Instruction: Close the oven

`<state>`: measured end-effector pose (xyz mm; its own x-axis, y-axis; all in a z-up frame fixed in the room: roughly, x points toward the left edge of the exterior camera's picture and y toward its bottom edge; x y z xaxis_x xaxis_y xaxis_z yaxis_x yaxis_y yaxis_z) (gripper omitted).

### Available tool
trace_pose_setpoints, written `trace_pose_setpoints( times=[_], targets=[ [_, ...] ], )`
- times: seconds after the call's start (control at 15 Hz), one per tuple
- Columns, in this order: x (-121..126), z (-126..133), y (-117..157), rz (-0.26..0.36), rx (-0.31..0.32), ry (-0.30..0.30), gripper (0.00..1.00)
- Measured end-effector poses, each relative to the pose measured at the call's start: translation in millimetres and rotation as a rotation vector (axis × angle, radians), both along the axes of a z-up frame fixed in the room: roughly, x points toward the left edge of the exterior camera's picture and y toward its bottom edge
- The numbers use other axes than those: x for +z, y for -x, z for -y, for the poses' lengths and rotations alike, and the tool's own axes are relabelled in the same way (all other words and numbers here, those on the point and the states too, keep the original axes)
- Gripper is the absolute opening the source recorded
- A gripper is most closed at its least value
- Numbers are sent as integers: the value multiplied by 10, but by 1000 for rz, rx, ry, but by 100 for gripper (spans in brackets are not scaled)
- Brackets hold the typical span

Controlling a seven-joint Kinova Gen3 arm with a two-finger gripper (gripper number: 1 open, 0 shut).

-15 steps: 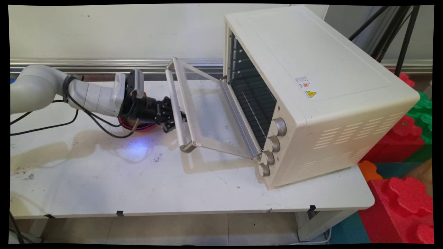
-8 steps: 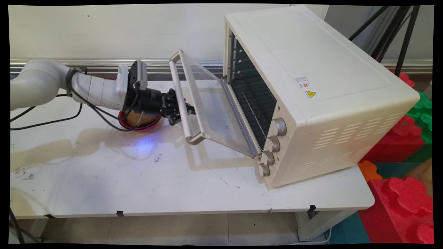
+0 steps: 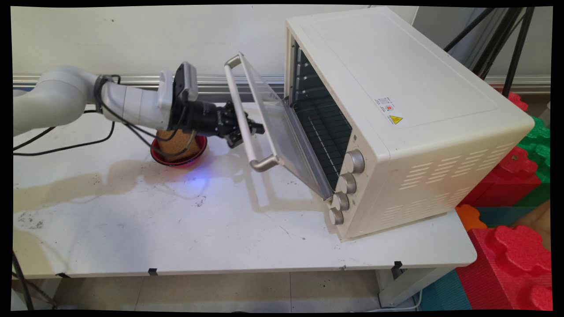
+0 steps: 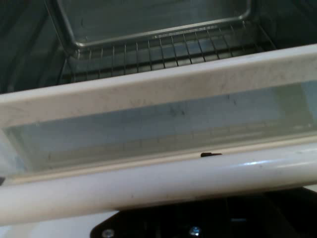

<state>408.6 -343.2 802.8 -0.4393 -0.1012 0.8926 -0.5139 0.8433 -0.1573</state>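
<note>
table (image 3: 176, 233): white and stained; a wide bare stretch from 6 to 9 o'clock, near edge well apart from the arm.
oven (image 3: 396, 110): cream toaster oven on the table's 3 o'clock side, mouth facing 9 o'clock, four knobs by the near corner; its far end sits near the table edge.
foam blocks (image 3: 511, 259): red and green, off the table at 4 o'clock.
door (image 3: 282, 132): glass, hinged at the bottom. A second ago it was lower but already partly raised; now it is tilted steeply up, about halfway to shut, with a gap left at the top.
rack (image 4: 163, 49): wire shelf inside with a metal tray (image 4: 158, 17) behind it, seen through the gap from the hand view.
bowl (image 3: 178, 147): red, brown filling, at the table's 10 o'clock, just under the wrist; more of it shows than before as the arm rose.
handle (image 3: 244, 110): pale bar along the door's free edge, risen with the door.
gripper (image 3: 246, 130): at the handle's middle, touching it; has climbed toward 1 o'clock. Clamped or loose: loose, jaws shut but not around the bar.
room: open space above the door; bowl close beneath.
</note>
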Motion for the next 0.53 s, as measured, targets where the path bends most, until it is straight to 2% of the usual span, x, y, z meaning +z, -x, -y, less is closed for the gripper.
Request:
trace_pose_setpoints(
  times=[0.53],
  targets=[
    [158, 229, 293, -26, -14, 33, 0]
  ],
)
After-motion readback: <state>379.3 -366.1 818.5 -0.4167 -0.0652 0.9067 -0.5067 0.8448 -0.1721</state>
